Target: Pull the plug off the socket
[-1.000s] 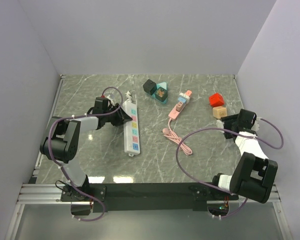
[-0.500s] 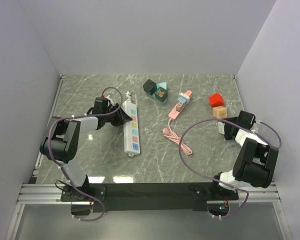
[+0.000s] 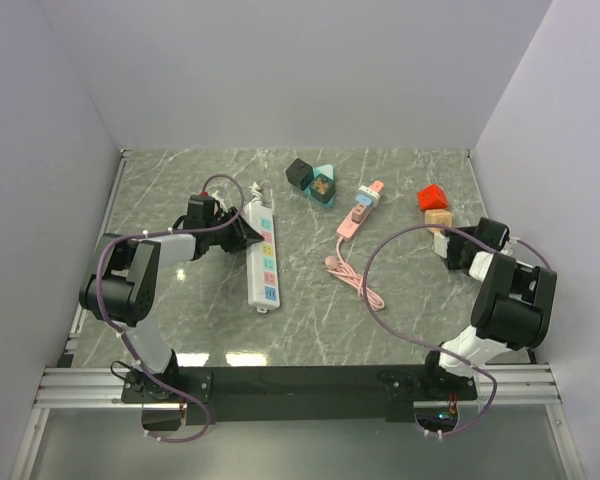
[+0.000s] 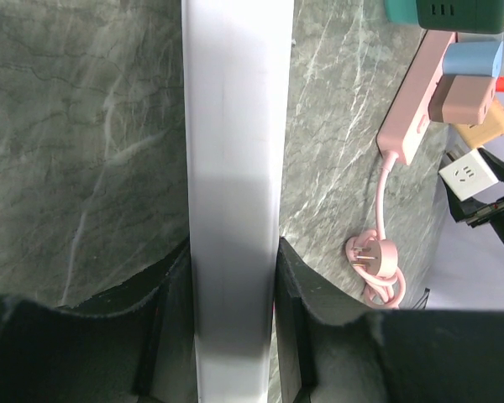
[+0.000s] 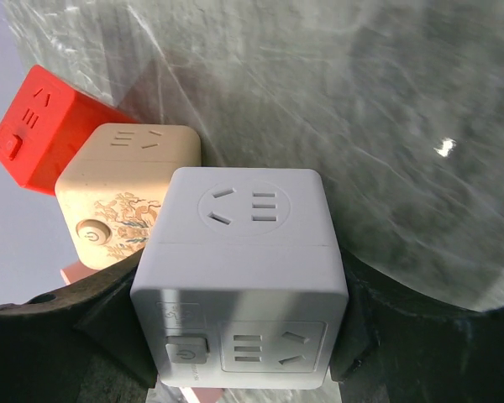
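Inside right pincer (image 5: 235, 340), white socket cube (image 5: 239, 252)

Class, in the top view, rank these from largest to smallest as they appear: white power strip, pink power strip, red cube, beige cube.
1. white power strip
2. pink power strip
3. red cube and beige cube: they look alike, so unranked.

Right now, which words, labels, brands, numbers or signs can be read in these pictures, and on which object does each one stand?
Words, brands, numbers: none can be read.
White cube socket: only a small power sign on its button.
Beige cube: a power sign on its round button and a drawn ornament, no letters.
White power strip: coloured squares, too small to read.
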Available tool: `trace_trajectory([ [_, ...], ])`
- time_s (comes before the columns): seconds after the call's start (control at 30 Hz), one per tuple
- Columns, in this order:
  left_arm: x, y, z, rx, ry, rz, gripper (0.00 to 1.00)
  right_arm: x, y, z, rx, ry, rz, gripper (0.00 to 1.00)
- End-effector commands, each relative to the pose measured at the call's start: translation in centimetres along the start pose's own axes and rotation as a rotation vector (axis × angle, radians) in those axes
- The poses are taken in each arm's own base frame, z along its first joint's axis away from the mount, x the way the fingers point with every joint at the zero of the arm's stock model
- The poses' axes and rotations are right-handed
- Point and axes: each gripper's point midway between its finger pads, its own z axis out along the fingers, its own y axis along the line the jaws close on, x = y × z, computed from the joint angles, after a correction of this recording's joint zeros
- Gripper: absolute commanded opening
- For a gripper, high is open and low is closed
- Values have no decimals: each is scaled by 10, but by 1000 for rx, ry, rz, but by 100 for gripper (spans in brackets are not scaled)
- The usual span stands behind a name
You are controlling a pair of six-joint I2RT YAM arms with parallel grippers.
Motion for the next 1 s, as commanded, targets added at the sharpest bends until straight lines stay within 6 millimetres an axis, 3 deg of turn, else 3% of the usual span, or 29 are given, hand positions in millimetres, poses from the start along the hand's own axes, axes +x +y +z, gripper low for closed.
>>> trace_trajectory([
  [0.0,37,75,-8,-276,75,-66,1,-6,8,11,4,-3,-6,22],
  [0.1,33,72,-5,-260,59,-62,1,-6,14,15,5,19,-25,41],
  [0.13,33,72,-5,-260,58,-63,1,-6,14,17,13,28,-28,52],
  [0.37,31,69,-2,-246,54,-76,1,-4,19,24,52,85,-54,75],
  [0.63,31,67,-3,-238,53,-74,1,-5,13,5,117,81,-58,91],
  [0.97,31,65,-2,-225,57,-62,1,-6,1,-39,233,80,-97,95],
])
